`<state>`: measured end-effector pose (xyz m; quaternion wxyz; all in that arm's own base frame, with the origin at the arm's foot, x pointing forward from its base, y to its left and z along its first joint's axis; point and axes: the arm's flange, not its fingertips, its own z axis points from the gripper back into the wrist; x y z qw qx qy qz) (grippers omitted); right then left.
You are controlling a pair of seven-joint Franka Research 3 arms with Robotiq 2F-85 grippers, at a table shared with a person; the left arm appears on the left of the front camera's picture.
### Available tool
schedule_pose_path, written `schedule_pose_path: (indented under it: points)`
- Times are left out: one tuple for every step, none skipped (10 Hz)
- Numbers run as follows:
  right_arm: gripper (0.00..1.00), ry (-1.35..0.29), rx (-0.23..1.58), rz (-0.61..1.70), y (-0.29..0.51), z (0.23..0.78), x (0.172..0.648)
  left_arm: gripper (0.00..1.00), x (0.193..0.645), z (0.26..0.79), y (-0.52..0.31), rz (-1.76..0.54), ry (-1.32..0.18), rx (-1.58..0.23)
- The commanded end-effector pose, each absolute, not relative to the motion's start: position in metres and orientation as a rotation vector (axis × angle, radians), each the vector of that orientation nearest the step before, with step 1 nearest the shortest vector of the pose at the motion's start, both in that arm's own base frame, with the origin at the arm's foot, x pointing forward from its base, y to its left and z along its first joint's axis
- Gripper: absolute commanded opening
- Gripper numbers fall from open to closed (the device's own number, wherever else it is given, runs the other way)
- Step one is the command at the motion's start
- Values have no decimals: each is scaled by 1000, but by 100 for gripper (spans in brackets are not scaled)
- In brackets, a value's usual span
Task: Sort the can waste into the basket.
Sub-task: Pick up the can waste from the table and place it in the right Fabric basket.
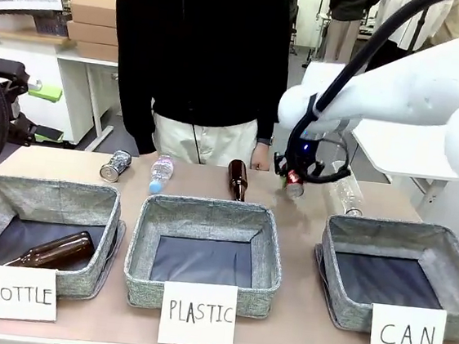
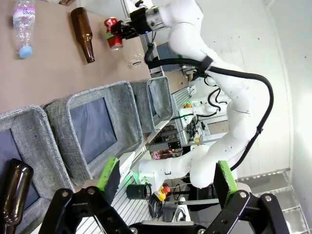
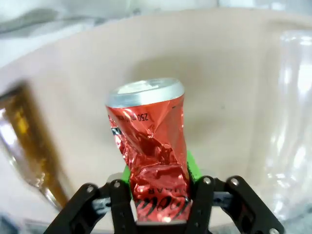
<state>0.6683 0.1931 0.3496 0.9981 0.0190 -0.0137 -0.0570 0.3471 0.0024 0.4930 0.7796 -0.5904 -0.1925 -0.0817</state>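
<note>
1. Nearest the lens ran the front edge of the desk (image 1: pixel 292 314), which carried everything else.
2. At the far side stood a person (image 1: pixel 197 53) in a dark top, one hand (image 1: pixel 261 156) hanging at the desk's edge.
3. From the right, the white right arm (image 1: pixel 419 85) reached across to the far part of the desk.
4. Three grey baskets sat in a row at the front: BOTTLE (image 1: pixel 47 190), PLASTIC (image 1: pixel 209 211) and the CAN basket (image 1: pixel 407 236). The CAN basket held no can.
5. One brown bottle (image 1: pixel 57 251) lay in the BOTTLE basket; another (image 1: pixel 238 179) lay on the desk behind the PLASTIC basket.
6. Two clear plastic bottles lay at the far side, one blue-capped (image 1: pixel 160 173), one (image 1: pixel 346 197) behind the CAN basket.
7. Right tool (image 3: pixel 158 175): clamped on the crumpled red can (image 3: pixel 153 146), between the far brown bottle and the right-hand clear bottle, outside the CAN basket.
8. Left tool (image 2: pixel 165 178): fingers wide apart, gripping nothing.
9. Far left on the desk lay the dark can (image 1: pixel 115 165), just beside the blue-capped bottle.
</note>
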Motion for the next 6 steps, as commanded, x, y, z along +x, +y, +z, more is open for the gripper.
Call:
schedule_pose_path:
  points:
    - [0, 75, 183, 84, 138, 448, 559, 100, 348, 493, 1, -197, -438, -1296]
    - [0, 121, 223, 194, 115, 472, 509, 100, 348, 493, 1, -197, -438, -1296]
    - [0, 148, 208, 271, 94, 478, 470, 100, 348, 493, 1, -197, -438, -1296]
    - [0, 192, 209, 328, 73, 474, 443, 100, 348, 493, 1, -197, -438, -1296]
    - [0, 212, 279, 380, 54, 460, 423, 100, 348, 493, 1, -197, -438, -1296]
    - [0, 198, 341, 354, 41, 446, 410, 100, 348, 493, 1, -197, -438, -1296]
